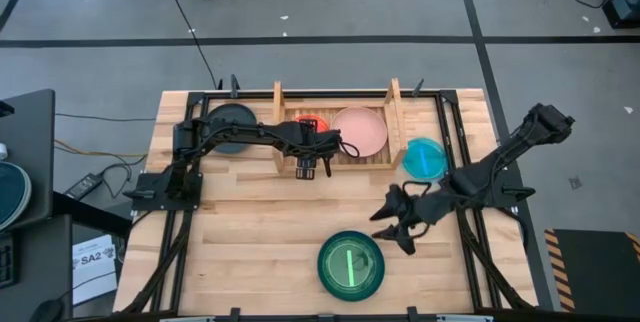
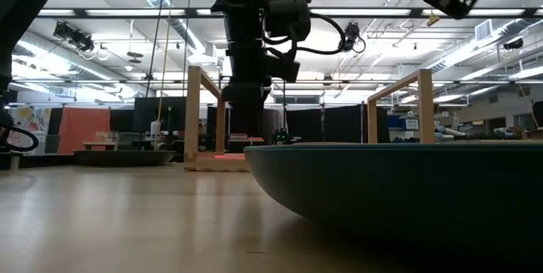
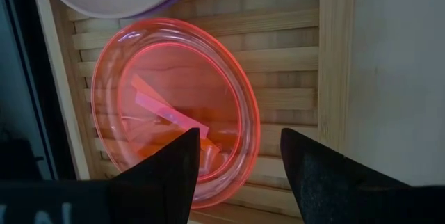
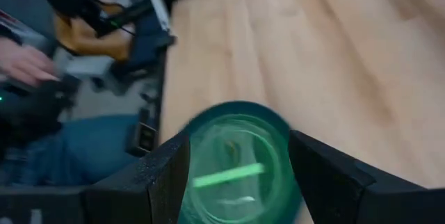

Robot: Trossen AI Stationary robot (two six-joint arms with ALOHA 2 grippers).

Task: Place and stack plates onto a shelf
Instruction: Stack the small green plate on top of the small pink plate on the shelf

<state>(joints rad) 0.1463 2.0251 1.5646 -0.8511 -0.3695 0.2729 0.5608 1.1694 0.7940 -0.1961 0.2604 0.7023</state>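
Sitting on the shelf (image 1: 335, 158) are 3 plates, orange (image 1: 312, 124), pink and a purple one under the pink (image 1: 359, 131); a cyan plate (image 1: 426, 158) lies just beside its right board, a dark one (image 1: 229, 125) left of it. The left gripper (image 1: 311, 168) hangs open over the orange plate. The right gripper (image 1: 400, 224), also open, hovers near the green plate (image 1: 351, 265) at the front.

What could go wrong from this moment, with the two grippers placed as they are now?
The open left gripper hangs just over the translucent orange plate on the wooden slatted shelf; descending, a finger might clip the plate's rim and push it. The open right gripper aims at the green-teal plate, which lies flat on the table; a grip could slide off its shallow rim.
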